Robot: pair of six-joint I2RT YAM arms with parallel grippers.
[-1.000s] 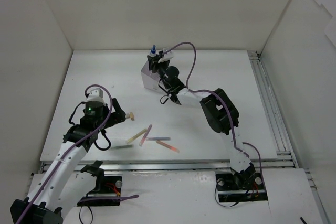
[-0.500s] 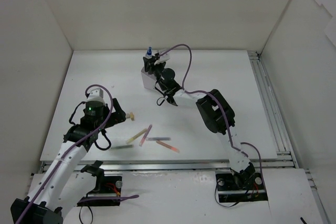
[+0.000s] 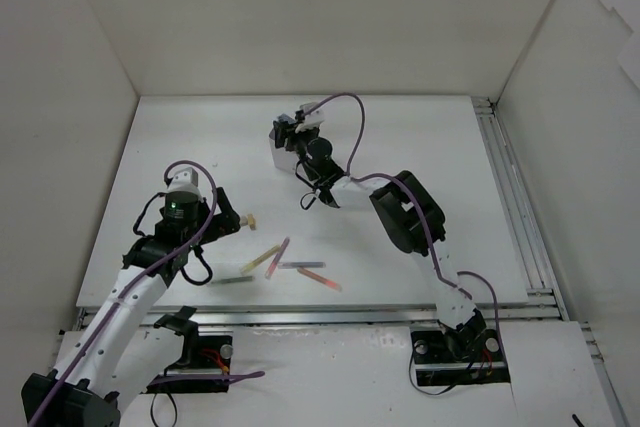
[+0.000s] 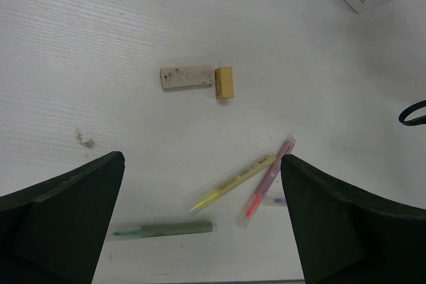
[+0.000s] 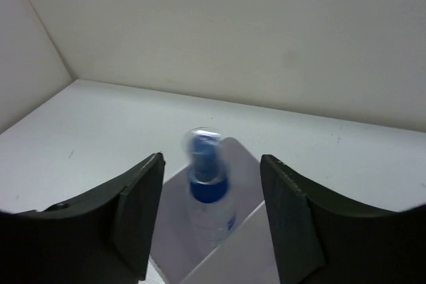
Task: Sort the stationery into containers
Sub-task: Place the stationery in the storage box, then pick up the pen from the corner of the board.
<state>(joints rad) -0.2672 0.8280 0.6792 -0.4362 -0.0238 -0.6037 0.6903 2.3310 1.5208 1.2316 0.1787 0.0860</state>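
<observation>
Right end effector is over the box near the bench's far edge, jaws spread. Blurred blue-capped tube sits between them ungripped, lower end in the box. Left end effector is wide open, holding nothing, above eraser, tan block and yellow pen. I see white walls on three sides, rail at right.

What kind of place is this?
Probably a robot lab bench, not a home: a left arm and right arm bolted to a white table, plain white walls around, pens lying on it.
</observation>
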